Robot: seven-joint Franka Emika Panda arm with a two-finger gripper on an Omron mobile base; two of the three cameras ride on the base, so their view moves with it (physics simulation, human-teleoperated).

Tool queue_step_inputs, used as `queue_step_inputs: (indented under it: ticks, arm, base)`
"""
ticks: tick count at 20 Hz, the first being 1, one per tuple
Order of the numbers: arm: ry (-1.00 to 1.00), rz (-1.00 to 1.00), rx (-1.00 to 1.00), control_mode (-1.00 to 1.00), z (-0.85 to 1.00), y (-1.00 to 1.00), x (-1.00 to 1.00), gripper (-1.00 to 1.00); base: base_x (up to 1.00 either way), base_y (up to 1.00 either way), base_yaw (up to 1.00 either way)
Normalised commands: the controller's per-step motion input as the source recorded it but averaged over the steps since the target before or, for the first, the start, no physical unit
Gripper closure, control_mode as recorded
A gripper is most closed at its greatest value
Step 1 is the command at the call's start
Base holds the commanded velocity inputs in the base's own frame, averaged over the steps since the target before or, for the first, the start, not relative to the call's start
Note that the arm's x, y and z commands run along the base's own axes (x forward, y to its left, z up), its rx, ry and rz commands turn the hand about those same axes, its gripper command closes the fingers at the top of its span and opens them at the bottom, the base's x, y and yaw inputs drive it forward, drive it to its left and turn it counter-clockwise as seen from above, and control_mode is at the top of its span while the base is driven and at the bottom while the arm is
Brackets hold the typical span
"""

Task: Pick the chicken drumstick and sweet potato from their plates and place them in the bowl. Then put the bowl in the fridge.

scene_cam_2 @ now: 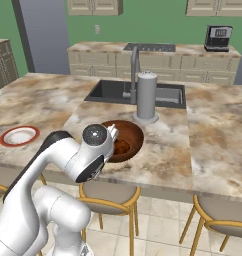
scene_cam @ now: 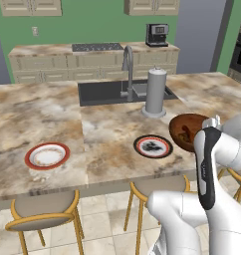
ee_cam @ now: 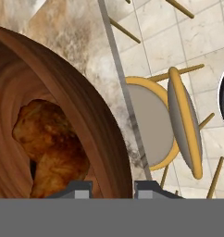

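The dark wooden bowl (scene_cam: 184,130) (scene_cam_2: 127,141) is held up above the island counter, near its front edge. In the hand view my gripper (ee_cam: 113,189) is shut on the bowl rim (ee_cam: 93,115), one fingertip inside the wall and one outside. Inside the bowl lies the lumpy golden-brown chicken drumstick (ee_cam: 51,143). I cannot make out the sweet potato apart from it. Left of the bowl is the black-rimmed plate (scene_cam: 153,146), and the red-rimmed plate (scene_cam: 47,156) (scene_cam_2: 19,135) lies far left; both plates look bare. A tall grey area at the back is plain wall.
A grey paper-towel holder (scene_cam: 156,92) (scene_cam_2: 146,96) stands just behind the bowl, with the sink (scene_cam: 105,92) and faucet (scene_cam: 128,64) beyond. Stools with yellow frames (scene_cam: 43,211) (ee_cam: 178,125) stand under the counter's front edge. A coffee machine (scene_cam: 156,35) sits on the back counter.
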Motion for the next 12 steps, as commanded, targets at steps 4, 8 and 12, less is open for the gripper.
queue_step_inputs:
  ticks: [4, 8, 12]
  arm:
    - [0.00, 0.00, 0.00, 1.00, 0.00, 0.00, 0.00, 1.00]
    - [0.00, 0.00, 0.00, 1.00, 0.00, 0.00, 0.00, 1.00]
    - [0.00, 0.00, 0.00, 1.00, 0.00, 0.00, 0.00, 1.00]
  base:
    - [0.00, 0.00, 0.00]
    - [-0.12, -0.03, -0.01]
    - [-0.44, -0.14, -0.10]
